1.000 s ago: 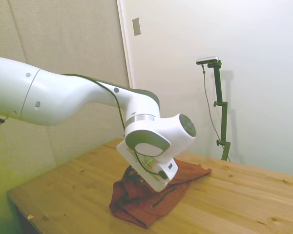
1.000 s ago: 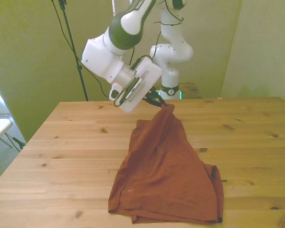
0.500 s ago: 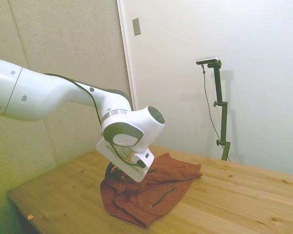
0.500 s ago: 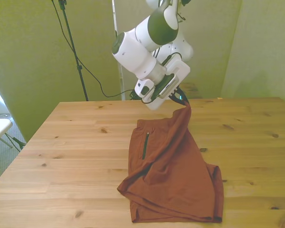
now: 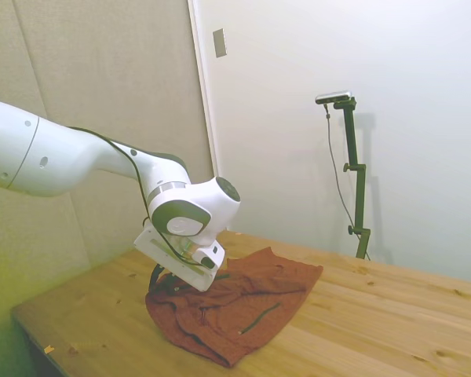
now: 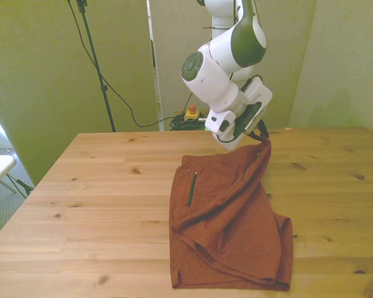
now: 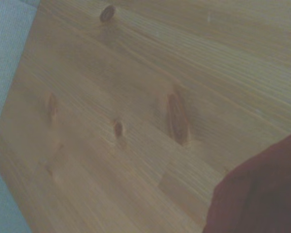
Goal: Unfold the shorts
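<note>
The rust-red shorts (image 6: 227, 223) lie partly folded on the wooden table (image 6: 99, 198), with a short dark zipper line (image 6: 193, 188) showing on the lower layer. My gripper (image 6: 261, 138) is shut on a corner of the top layer and holds it lifted, so the cloth hangs from it as a slanted flap. In the side view the shorts (image 5: 235, 302) spread out below the gripper (image 5: 166, 276), whose fingers are mostly hidden behind the hand. The wrist view shows bare wood and a blurred red edge of the shorts (image 7: 262, 194).
A dark tripod pole with a cable (image 6: 96, 68) stands behind the table on the front view's left. A small yellow box with a red button (image 6: 190, 113) lies behind the table. The table's edge (image 5: 31, 334) runs close behind the gripper in the side view.
The arm has swung toward the front view's right, carrying the held corner with it. The top layer has peeled across, and the dark zipper line is now uncovered.
</note>
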You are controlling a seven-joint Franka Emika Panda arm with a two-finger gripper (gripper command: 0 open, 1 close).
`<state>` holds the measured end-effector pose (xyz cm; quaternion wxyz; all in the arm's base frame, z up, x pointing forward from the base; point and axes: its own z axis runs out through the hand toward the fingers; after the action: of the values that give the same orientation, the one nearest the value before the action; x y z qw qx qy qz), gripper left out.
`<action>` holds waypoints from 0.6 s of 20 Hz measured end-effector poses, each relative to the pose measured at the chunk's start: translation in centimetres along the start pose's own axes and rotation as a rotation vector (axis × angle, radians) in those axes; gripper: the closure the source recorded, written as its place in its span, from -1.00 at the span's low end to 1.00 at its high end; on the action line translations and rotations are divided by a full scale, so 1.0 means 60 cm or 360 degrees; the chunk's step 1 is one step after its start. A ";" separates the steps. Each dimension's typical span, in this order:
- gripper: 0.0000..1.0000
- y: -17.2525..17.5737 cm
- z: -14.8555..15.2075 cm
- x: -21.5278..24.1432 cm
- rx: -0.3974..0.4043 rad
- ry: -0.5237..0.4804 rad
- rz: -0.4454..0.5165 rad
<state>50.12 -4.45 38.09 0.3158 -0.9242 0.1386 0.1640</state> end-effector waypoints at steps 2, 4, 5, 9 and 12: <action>-1.00 0.002 0.004 0.000 -0.0001 0.0003 -0.0001; -1.00 -0.003 0.000 -0.004 0.0003 0.0011 -0.0016; -1.00 -0.007 -0.003 -0.007 0.0007 0.0024 -0.0022; -1.00 -0.004 -0.070 -0.010 0.0037 0.0241 0.0140; -1.00 0.067 -0.177 0.018 0.0081 0.0495 0.0283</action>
<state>51.95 -14.36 43.46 0.2980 -0.9143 0.2710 0.0427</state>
